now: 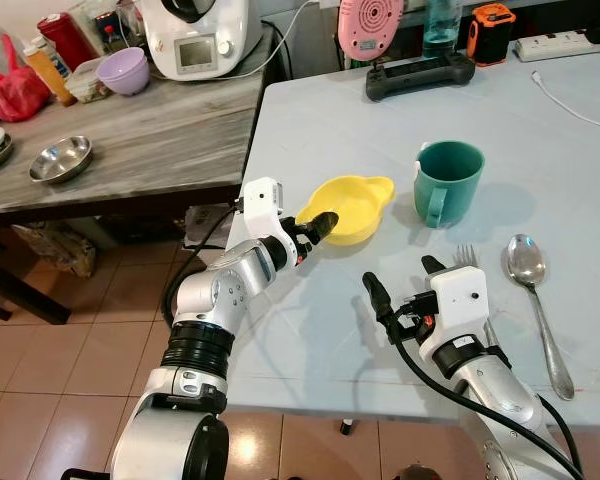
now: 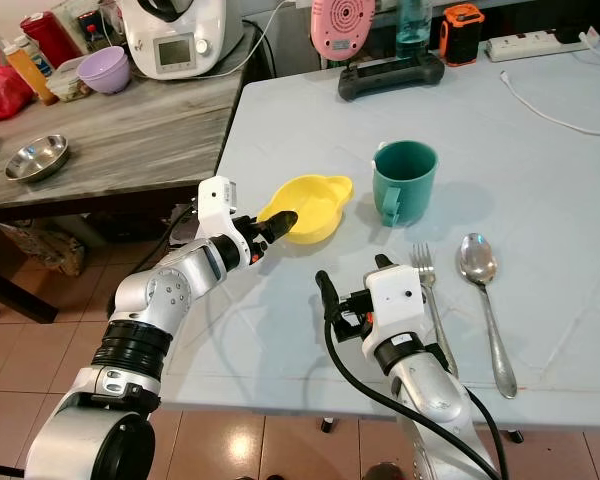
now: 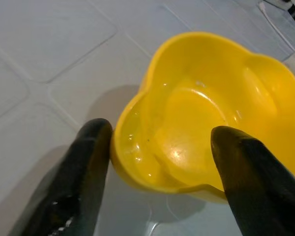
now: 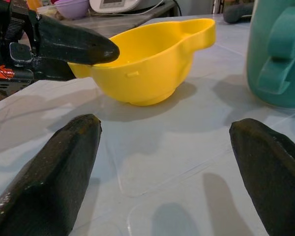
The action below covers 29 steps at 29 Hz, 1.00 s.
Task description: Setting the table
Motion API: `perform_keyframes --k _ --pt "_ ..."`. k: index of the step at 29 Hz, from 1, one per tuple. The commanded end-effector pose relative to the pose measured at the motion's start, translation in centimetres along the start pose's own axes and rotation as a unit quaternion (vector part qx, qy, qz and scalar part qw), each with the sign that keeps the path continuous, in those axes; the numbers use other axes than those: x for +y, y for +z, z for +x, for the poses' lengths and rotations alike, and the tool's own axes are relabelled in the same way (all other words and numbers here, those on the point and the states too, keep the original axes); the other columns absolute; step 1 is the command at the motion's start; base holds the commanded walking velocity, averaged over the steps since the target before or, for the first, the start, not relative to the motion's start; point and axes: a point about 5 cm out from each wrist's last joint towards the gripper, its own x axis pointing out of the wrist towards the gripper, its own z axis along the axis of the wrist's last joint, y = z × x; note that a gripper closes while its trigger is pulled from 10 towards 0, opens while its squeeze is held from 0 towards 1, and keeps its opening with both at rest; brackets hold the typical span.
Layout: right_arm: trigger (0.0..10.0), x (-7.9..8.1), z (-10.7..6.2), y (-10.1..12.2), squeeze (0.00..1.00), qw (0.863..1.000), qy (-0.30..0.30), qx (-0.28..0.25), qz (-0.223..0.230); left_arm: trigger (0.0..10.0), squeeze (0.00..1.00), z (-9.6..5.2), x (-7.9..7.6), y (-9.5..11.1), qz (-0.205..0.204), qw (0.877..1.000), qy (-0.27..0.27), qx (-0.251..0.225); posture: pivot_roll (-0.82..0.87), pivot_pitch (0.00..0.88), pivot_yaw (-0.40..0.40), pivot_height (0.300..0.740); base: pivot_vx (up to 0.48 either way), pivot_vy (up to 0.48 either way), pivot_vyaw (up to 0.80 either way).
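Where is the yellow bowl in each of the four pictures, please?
Left eye view: yellow bowl at table centre, left of the green mug.
Right eye view: bowl left of the mug, at the left gripper.
Left wrist view: bowl just beyond the fingers.
Right wrist view: bowl upper centre.
Shared landmark: the green mug, beside the bowl.
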Motion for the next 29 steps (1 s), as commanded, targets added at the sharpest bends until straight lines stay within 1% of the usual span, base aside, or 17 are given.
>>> perform_keyframes --k 1,8,29 --pt "10.0 0.7 0.21 -0.12 0.0 1.0 0.016 0.0 0.0 0.0 0.0 -0.39 0.4 0.7 -0.004 1.0 0.011 -0.01 -0.3 0.111 0.216 0.74 0.0 0.0 0.0" --pt "10.0 0.69 0.27 -0.2 0.0 1.0 0.018 0.001 -0.003 0.0 0.0 -0.58 0.66 0.78 -0.021 1.0 0.02 -0.012 -0.29 0.108 0.211 0.74 0.0 0.0 0.0" --pt "10.0 0.88 0.64 -0.3 0.0 0.999 0.032 -0.001 -0.004 0.0 0.0 -0.87 0.87 0.38 -0.024 0.999 0.024 -0.003 -0.28 0.098 0.205 0.74 0.0 0.0 0.0"
